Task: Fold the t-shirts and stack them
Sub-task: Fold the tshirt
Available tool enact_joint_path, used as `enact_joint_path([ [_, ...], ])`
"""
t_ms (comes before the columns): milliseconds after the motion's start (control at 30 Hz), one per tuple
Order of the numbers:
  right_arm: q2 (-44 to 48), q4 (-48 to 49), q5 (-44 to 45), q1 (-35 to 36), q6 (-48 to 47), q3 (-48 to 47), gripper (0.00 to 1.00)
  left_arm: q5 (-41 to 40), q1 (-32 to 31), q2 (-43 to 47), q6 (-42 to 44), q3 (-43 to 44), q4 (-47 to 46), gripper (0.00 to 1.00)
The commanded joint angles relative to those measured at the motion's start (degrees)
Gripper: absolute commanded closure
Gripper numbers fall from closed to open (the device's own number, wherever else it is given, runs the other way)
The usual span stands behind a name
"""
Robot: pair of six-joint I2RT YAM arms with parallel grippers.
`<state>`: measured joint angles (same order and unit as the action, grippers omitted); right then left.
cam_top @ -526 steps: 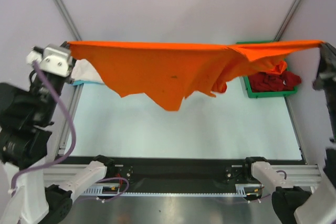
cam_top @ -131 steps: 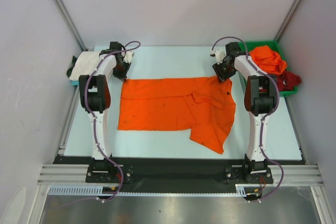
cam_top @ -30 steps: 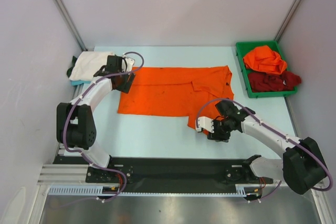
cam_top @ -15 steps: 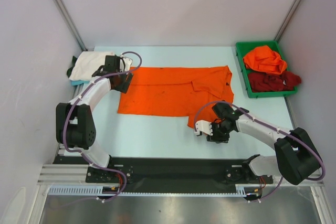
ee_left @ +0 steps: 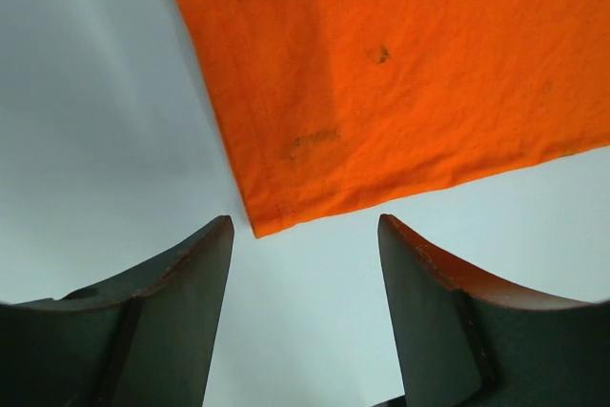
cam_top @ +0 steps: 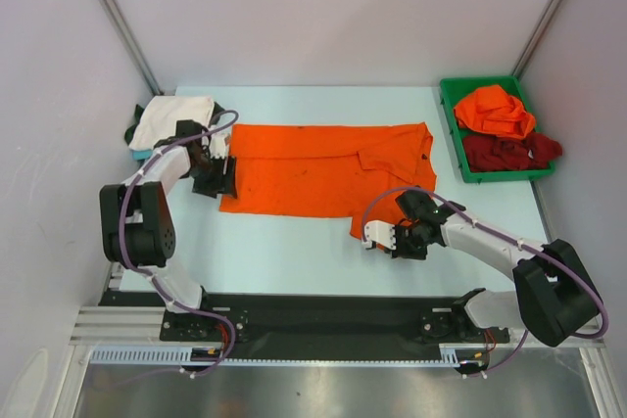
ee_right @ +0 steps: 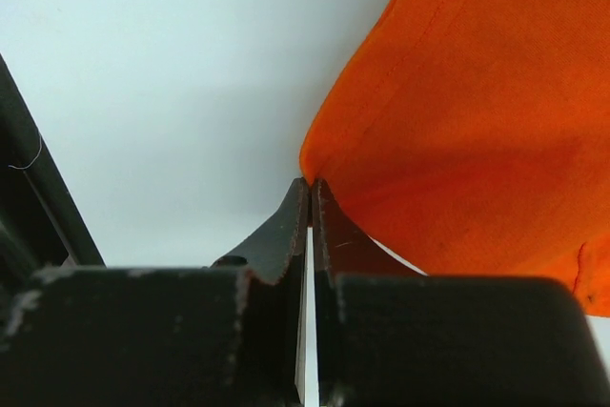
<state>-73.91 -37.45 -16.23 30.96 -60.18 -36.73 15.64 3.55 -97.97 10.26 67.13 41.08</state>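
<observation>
1. Workpiece: I see the spread orange t-shirt (cam_top: 304,168) lying flat on the tabletop (cam_top: 294,252). Its long side runs left to right, and one flap reaches toward the near edge at its right end.
2. Left gripper (cam_top: 217,183): released. In its wrist view the jaws stand wide apart above the tabletop. The shirt's near-left corner shows in the gap between them, touching neither finger.
3. Right gripper (cam_top: 397,239): clenched. In its wrist view the fingers meet with no gap, and their tips touch the rounded edge of the near-right flap. I cannot tell whether any cloth is caught between them.
4. White t-shirt (cam_top: 171,121): lies at the far-left edge of the tabletop, just beyond the left gripper.
5. Green bin (cam_top: 453,144): stands at the far right. It holds a crumpled orange t-shirt (cam_top: 495,110) and, nearer to me, a dark red t-shirt (cam_top: 509,152).
</observation>
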Motion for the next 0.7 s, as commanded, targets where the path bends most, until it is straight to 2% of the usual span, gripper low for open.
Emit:
enact_joint_path([
  [0,1.23,-0.95,-0.03,0.33,-0.02,-0.62,1.0,5.89,1.28,-2.12,-1.91,0.89,1.37,0.34],
  [233,1.05,-0.69,-0.12,0.42,0.94,-1.24,1.0,4.49,4.88,-4.24,-1.38,2.74,2.51,0.38],
  [400,0.78,-0.25,-0.12,0.33,1.12,-1.15,1.0,5.45,5.06,-6.0,-1.3,3.0,2.6,0.41],
  [667,0.26,0.45,0.06,0.33,1.12,-1.06,1.0,6.95,4.97,-7.85,-0.86,3.27,3.13,0.49],
])
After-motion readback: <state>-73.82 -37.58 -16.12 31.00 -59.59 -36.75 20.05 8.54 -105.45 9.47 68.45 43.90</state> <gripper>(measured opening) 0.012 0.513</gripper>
